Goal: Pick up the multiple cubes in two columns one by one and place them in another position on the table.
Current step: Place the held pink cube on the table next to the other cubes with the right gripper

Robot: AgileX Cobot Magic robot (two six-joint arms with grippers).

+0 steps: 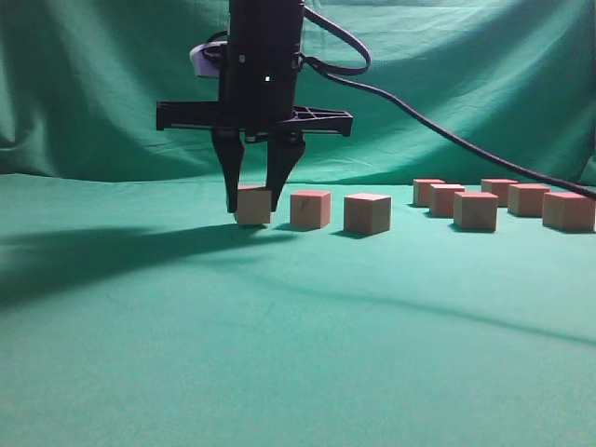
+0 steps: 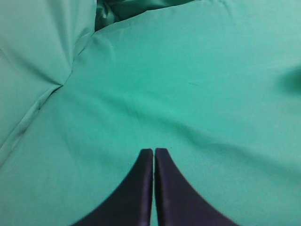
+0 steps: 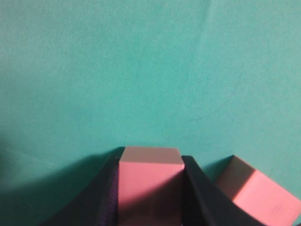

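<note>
Exterior, cut off: arm above right pincer (image 1: 252, 207) out of frame.
Exterior, pose: vertical, fingers clamped on leftmost cube (image 1: 252, 205), resting on bench (image 1: 279, 354); two cubes beside, six well right.
Left wrist: left pincer (image 2: 154, 151) closed, empty, over bare cloth.
Right wrist: neighbouring cube (image 3: 256, 190) cropped.

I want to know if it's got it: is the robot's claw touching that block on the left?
Touching. In the right wrist view both fingers of the right gripper press flat against the cube sides, no gap.
</note>
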